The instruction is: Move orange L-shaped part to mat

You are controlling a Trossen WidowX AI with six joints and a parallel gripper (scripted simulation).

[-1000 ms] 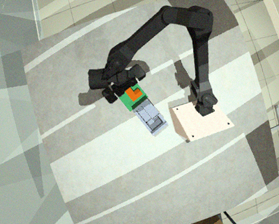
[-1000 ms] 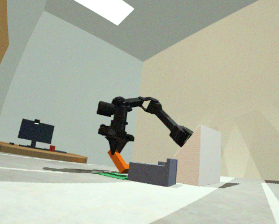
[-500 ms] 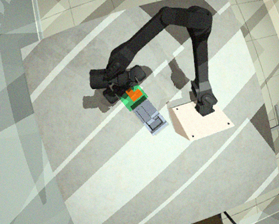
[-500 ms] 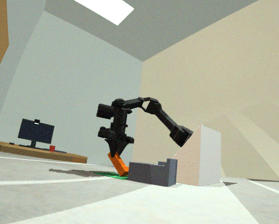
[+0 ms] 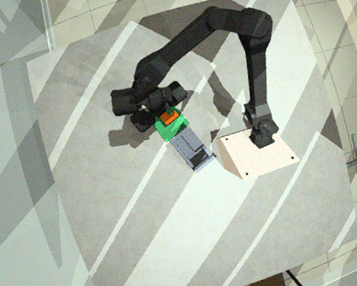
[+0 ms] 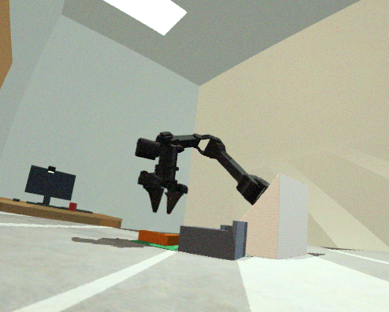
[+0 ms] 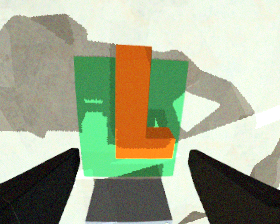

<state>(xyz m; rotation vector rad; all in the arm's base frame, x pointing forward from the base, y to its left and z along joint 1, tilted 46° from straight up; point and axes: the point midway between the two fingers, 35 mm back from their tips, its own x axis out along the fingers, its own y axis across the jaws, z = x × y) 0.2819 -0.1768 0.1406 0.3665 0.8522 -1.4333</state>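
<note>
The orange L-shaped part (image 5: 170, 117) (image 6: 157, 238) (image 7: 133, 95) lies flat on the green mat (image 5: 167, 133) (image 7: 95, 150), an L-shaped face up. Its foot is at the tray side; in the wrist view its far end shows slightly past the mat's far edge. My gripper (image 6: 161, 213) (image 7: 135, 156) is open and empty, fingers pointing down, a little above the part and not touching it. In the top view the arm hides the fingertips. The grey tray (image 6: 205, 240) (image 7: 129, 200) stands at the mat's near edge; its pocket shows empty in the top view.
The arm's pale wedge-shaped base (image 5: 256, 155) (image 6: 291, 221) stands close beside the tray. The tray has a raised wall (image 6: 241, 240) at its end nearest the base. A desk with a monitor (image 6: 50, 183) stands in the background.
</note>
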